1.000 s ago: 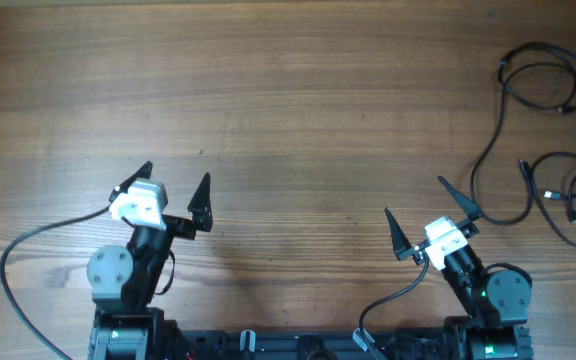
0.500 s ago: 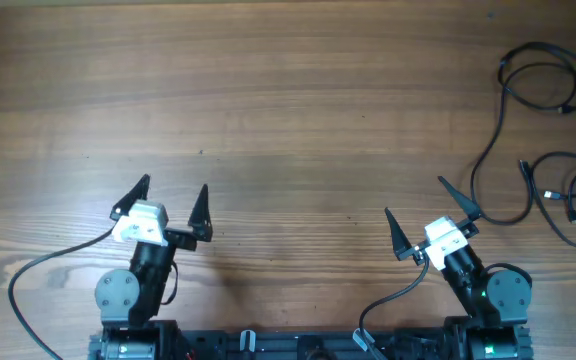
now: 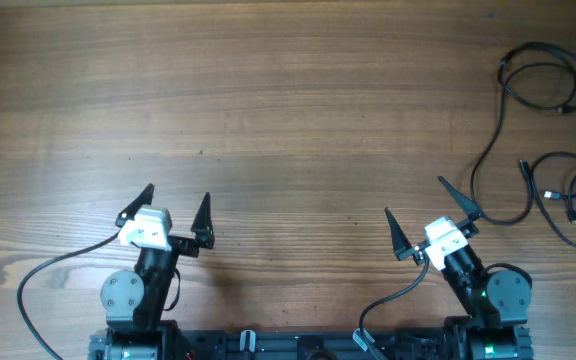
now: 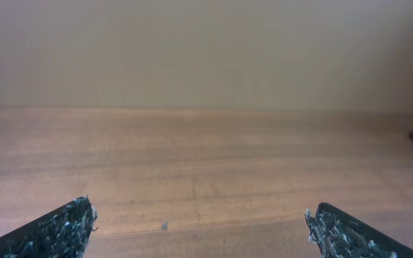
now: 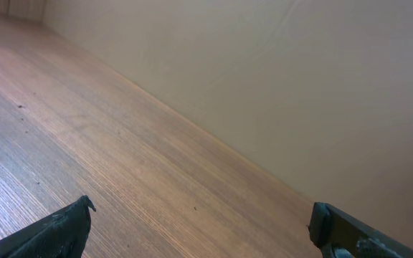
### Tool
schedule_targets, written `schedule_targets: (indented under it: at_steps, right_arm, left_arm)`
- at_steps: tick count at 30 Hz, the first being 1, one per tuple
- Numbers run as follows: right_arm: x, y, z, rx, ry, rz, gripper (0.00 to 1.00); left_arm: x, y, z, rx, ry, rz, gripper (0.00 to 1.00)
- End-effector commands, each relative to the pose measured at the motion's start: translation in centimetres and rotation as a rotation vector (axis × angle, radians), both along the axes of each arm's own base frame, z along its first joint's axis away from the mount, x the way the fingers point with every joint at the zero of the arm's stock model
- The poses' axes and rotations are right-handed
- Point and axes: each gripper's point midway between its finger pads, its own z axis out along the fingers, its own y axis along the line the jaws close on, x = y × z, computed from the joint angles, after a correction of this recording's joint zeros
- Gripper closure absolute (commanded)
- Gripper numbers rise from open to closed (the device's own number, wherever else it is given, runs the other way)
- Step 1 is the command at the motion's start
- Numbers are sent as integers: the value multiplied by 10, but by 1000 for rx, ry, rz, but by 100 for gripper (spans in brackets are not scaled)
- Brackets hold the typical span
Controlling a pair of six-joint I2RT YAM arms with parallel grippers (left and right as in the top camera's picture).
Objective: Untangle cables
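Change: left gripper (image 3: 175, 204) has drawn back toward its base; right gripper (image 3: 428, 213) unmoved.
Meaning: judged a retreat, with no untangling under way.
Jaws: both spread wide, empty.
Cables (image 3: 548, 140): thin black cords in loose overlapping loops, small plug ends.
Location: far right of tabletop (image 3: 288, 100), beyond right gripper.

A wooden table (image 3: 288, 90) with grain running side to side carries everything. The cables (image 3: 543, 150) lie directly on it, far out beyond the right gripper (image 3: 426, 211) and to its right, in loose black loops near the table's right edge. One loop sits farther out, another nearer, a long strand from the farther one ending beside the nearer. They are well apart from the left gripper (image 3: 176, 201).
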Motion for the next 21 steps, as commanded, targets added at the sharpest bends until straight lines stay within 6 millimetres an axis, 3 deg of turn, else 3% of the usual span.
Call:
schedule_targets:
  at_steps: [1, 21]
  right_arm:
    - [-2, 3, 2, 12, -5, 16, 0]
    - [-2, 3, 2, 12, -5, 16, 0]
  left_arm:
    - [-2, 2, -5, 13, 10, 10, 0]
    - [-1, 4, -5, 14, 8, 25, 0]
